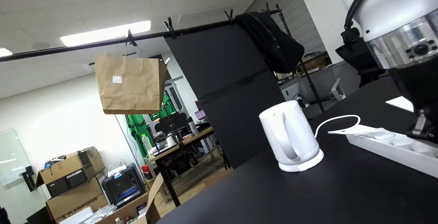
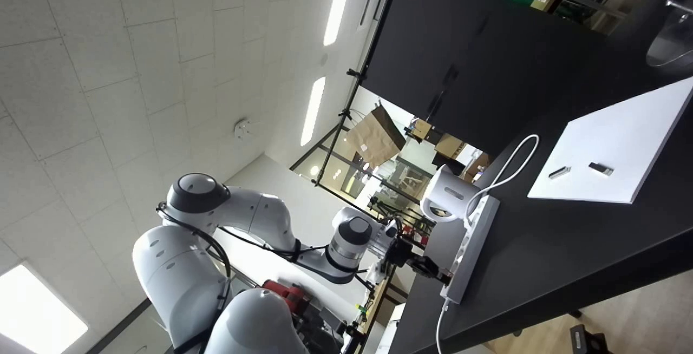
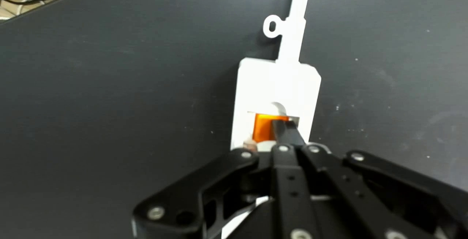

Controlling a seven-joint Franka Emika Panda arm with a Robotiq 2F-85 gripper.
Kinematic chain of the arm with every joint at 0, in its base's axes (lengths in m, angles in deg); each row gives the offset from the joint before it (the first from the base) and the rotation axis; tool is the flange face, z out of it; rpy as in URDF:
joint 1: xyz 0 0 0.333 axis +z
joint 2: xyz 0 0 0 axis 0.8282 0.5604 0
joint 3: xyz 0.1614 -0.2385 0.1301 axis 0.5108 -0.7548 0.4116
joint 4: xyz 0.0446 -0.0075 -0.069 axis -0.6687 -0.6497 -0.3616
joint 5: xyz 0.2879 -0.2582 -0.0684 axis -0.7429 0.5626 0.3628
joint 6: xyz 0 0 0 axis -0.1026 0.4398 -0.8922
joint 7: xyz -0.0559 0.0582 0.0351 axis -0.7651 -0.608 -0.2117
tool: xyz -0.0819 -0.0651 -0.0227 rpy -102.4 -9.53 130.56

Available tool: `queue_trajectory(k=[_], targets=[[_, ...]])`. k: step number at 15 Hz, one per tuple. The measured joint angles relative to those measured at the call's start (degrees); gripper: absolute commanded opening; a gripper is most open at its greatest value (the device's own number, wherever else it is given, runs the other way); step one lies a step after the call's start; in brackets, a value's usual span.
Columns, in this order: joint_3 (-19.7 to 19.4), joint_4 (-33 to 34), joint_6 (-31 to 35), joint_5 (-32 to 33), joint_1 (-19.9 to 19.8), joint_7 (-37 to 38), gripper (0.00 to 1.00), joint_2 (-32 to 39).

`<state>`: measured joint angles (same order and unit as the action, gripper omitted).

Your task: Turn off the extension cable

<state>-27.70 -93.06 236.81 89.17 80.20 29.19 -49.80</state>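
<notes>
The extension cable is a long white power strip lying on the black table. It shows in both exterior views (image 1: 386, 151) (image 2: 472, 251), and its end shows in the wrist view (image 3: 276, 80). Its white cord (image 3: 300, 1) leaves that end. An orange rocker switch (image 3: 262, 126) sits near this end. My gripper (image 3: 286, 124) is shut, its fingertips together over the right part of the switch and hiding it there. Contact is hard to tell. In an exterior view, the gripper (image 2: 445, 277) reaches down to the strip's corded end. No object shows between the fingers.
A white kettle (image 1: 301, 138) stands by the strip's far end, also in an exterior view (image 2: 450, 190); its cord is plugged in there. A white board (image 2: 601, 148) with two small dark pieces lies beyond the strip. The table edge (image 2: 547, 273) runs near the corded end.
</notes>
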Motion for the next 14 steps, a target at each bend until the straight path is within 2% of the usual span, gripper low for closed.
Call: queue_trajectory(k=[3, 6, 10, 14], targets=[[0.14, 1.83, -4.78, 7.45, 0.87, 3.87, 0.00, 0.56], [0.81, 2.69, -6.62, 10.76, 0.86, 5.55, 0.00, 0.92], [1.69, 2.84, -6.58, 10.98, -0.11, 5.91, 0.00, 0.61], [4.09, 2.84, -6.55, 8.39, -2.73, 5.58, 0.00, -3.79]])
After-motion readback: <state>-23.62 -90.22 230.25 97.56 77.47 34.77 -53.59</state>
